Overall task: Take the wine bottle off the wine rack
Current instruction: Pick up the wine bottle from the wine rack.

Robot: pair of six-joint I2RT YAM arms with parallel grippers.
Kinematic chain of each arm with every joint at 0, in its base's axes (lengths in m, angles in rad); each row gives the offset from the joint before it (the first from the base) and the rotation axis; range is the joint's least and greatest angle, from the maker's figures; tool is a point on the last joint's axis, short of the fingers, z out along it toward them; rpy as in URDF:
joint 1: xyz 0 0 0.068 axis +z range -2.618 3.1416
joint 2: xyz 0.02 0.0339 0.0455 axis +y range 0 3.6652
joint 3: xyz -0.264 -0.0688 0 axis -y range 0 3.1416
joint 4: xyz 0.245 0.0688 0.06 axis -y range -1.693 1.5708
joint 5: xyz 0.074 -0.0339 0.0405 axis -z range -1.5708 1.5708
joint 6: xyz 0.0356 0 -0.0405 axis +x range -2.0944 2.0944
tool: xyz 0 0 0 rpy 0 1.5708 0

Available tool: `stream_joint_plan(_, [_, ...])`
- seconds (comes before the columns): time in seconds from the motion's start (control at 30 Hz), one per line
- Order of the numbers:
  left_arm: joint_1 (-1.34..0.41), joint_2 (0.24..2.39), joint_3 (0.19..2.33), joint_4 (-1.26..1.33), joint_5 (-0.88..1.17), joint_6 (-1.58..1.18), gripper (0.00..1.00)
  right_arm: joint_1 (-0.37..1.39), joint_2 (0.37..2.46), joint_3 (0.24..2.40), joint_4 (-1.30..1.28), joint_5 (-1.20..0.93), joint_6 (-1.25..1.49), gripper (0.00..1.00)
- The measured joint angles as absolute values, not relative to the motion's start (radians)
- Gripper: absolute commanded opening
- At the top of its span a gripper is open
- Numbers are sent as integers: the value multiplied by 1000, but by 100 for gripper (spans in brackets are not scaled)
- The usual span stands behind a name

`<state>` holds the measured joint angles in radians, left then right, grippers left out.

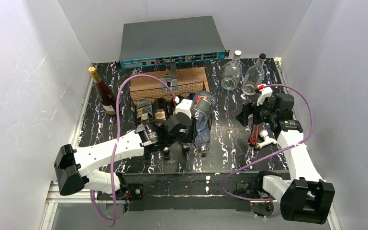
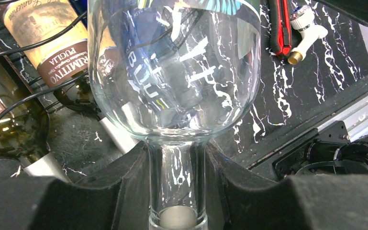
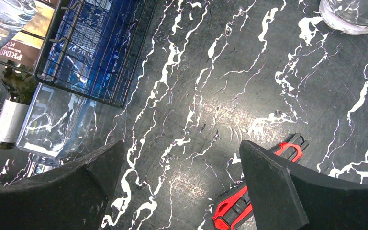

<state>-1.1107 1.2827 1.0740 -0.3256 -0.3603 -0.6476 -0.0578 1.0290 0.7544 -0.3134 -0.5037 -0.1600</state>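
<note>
The wine rack (image 1: pixel 148 93) is a low black wire-mesh rack at the table's middle back; its mesh side (image 3: pixel 91 57) shows in the right wrist view. My left gripper (image 1: pixel 190 132) (image 2: pixel 176 148) is shut on the neck of a clear wine bottle (image 1: pixel 205 104) (image 2: pixel 172 72), whose body tilts up over the rack's right end. Through its glass I see rack wires and a blue label. A clear blue-labelled bottle (image 3: pixel 52 120) lies in the rack beside two dark bottles (image 1: pixel 160 110) (image 2: pixel 52 43). My right gripper (image 1: pixel 246 115) (image 3: pixel 182 143) hangs open and empty over bare table, right of the rack.
A red cutter (image 1: pixel 254 135) (image 3: pixel 234 206) and a white tap-like part (image 1: pixel 267 139) (image 2: pixel 306 28) lie under the right arm. Two clear bottles (image 1: pixel 231 72) stand back right, a gold-capped bottle (image 1: pixel 104 93) back left. A network switch (image 1: pixel 170 40) and wooden board (image 1: pixel 186 76) sit behind the rack.
</note>
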Motion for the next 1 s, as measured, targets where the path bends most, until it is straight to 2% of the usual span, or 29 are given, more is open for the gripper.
stream_joint_plan(0.67, [-1161,1321,1089,-280,-323,-656,0,-72,1029,754,-313,-509,-152,100])
stream_joint_plan(1.0, [-1190,1402,1158,-269,-285,-670,0,-216,1037,772,-318,-604,-97,100])
